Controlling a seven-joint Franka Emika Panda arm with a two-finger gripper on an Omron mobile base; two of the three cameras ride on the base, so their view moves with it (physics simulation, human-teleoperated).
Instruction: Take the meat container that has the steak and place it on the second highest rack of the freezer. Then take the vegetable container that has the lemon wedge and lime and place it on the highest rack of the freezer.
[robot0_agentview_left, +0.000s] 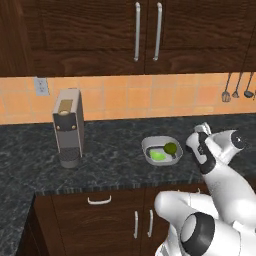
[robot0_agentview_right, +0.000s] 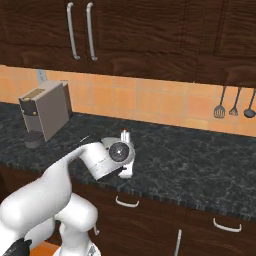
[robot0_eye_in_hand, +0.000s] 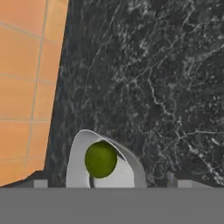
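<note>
The vegetable container (robot0_agentview_left: 150, 146) is a shallow grey tray on the dark counter. It holds a green lime (robot0_agentview_left: 171, 147) and a pale green lemon wedge (robot0_agentview_left: 158, 155). My gripper (robot0_agentview_left: 200, 129) hovers just right of the tray, above the counter, and is also visible in the right base view (robot0_agentview_right: 125, 134). In the hand view the tray (robot0_eye_in_hand: 78, 151) and lime (robot0_eye_in_hand: 101, 159) sit at the bottom edge. The gripper (robot0_eye_in_hand: 108, 183) is open, its fingertips (robot0_eye_in_hand: 40, 183) wide apart and holding nothing. The meat container with the steak and the freezer are out of view.
A grey coffee machine (robot0_agentview_left: 67, 127) stands on the counter to the left. Utensils (robot0_agentview_left: 235, 90) hang on the orange tiled backsplash at the right. Dark wall cabinets (robot0_agentview_left: 145, 35) hang above, and drawers and doors (robot0_agentview_left: 100, 215) sit below the counter's front edge.
</note>
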